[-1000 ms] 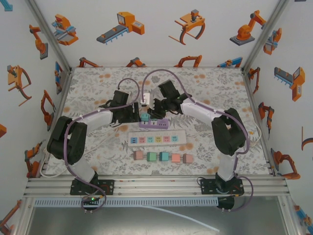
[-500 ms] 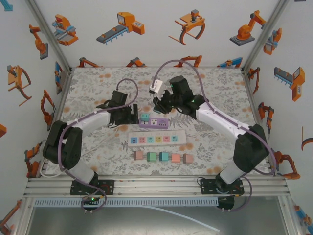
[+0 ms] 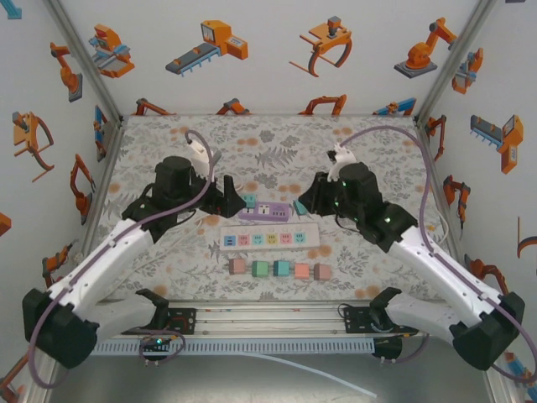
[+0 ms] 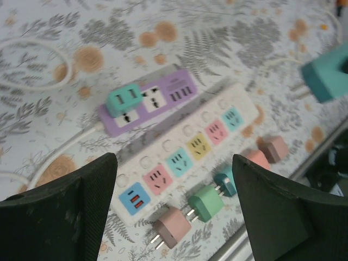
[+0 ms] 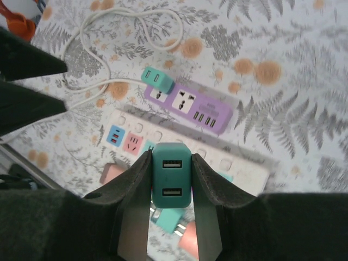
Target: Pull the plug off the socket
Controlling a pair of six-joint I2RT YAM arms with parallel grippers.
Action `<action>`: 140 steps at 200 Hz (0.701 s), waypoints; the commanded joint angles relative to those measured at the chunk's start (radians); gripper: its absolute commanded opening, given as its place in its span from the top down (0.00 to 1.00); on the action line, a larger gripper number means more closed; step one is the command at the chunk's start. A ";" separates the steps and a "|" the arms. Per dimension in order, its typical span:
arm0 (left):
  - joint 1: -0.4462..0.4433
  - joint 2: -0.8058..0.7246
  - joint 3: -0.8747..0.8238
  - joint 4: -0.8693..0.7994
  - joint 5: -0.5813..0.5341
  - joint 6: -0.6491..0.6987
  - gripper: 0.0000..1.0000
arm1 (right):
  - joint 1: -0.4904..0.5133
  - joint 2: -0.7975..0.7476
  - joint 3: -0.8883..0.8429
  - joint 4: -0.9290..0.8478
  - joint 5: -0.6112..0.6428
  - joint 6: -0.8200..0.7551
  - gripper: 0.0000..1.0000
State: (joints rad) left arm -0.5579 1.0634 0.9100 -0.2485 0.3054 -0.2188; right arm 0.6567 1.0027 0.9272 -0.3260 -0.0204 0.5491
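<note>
Both right fingers clamp the teal plug by its sides, and it is free of the purple socket strip lying on the desk. From above, the plug sits just off the strip's 3 o'clock end. My left fingers stand wide with nothing between them, near the strip's 9 o'clock. A second teal plug is seated in that 9 o'clock end. A white power strip lies at 6 o'clock.

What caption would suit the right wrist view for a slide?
Right gripper shut on a teal USB plug, clear of the purple power strip.
</note>
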 commanded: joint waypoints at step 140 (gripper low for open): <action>-0.293 -0.286 -0.155 -0.075 0.358 0.509 0.03 | -0.044 -0.302 -0.475 -0.065 0.149 0.482 0.77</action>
State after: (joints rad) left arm -0.8413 0.7612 0.7586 -0.3176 0.6441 0.2211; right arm 0.6327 0.6968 0.4828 -0.4149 0.1070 1.0004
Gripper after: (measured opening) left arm 0.973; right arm 0.332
